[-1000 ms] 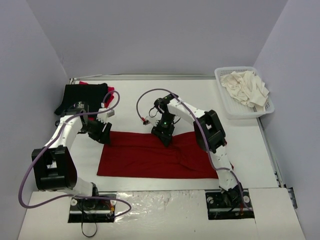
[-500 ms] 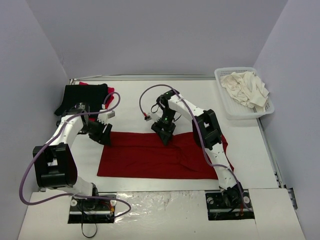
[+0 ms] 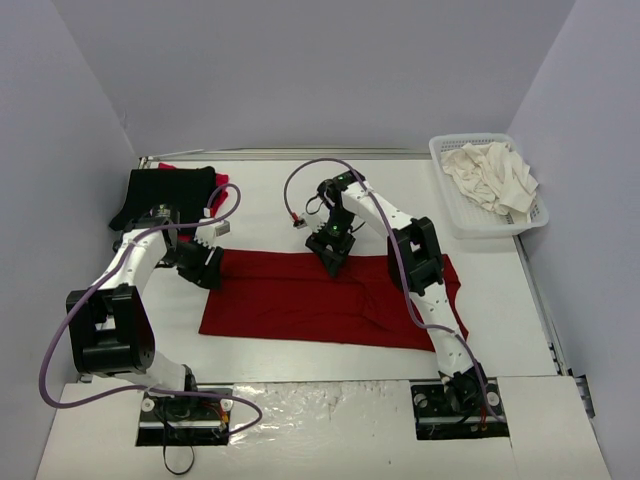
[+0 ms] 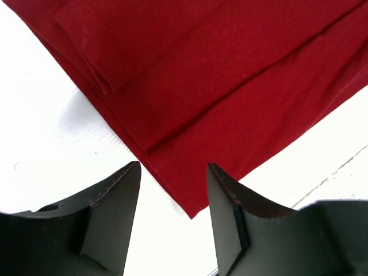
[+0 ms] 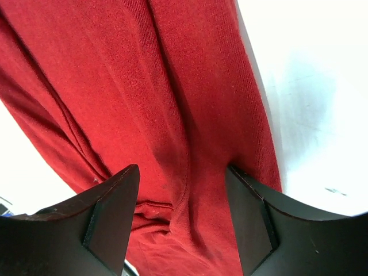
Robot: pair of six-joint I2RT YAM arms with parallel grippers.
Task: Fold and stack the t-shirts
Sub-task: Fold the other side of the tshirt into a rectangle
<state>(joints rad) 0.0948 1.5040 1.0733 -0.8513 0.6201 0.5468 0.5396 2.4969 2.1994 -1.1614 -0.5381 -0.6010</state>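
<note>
A dark red t-shirt [image 3: 320, 300] lies flat on the white table as a long folded strip. My left gripper [image 3: 205, 265] is open at the strip's far left corner. In the left wrist view the shirt [image 4: 218, 75] ends in a corner between the open jaws of my left gripper [image 4: 172, 167], which holds nothing. My right gripper [image 3: 332, 260] is open over the strip's far edge near the middle. In the right wrist view my right gripper [image 5: 183, 168] straddles wrinkled red cloth [image 5: 144, 86] without pinching it.
A folded black t-shirt [image 3: 165, 190] lies at the back left on a bright red one [image 3: 222, 182]. A white lattice basket [image 3: 455, 215] at the back right holds crumpled cream-white t-shirts [image 3: 490, 175]. Grey walls enclose the table.
My right gripper moved slightly toward the far side, and the red shirt's far edge shifted the same way. The strip now lies a little farther back and flatter.
</note>
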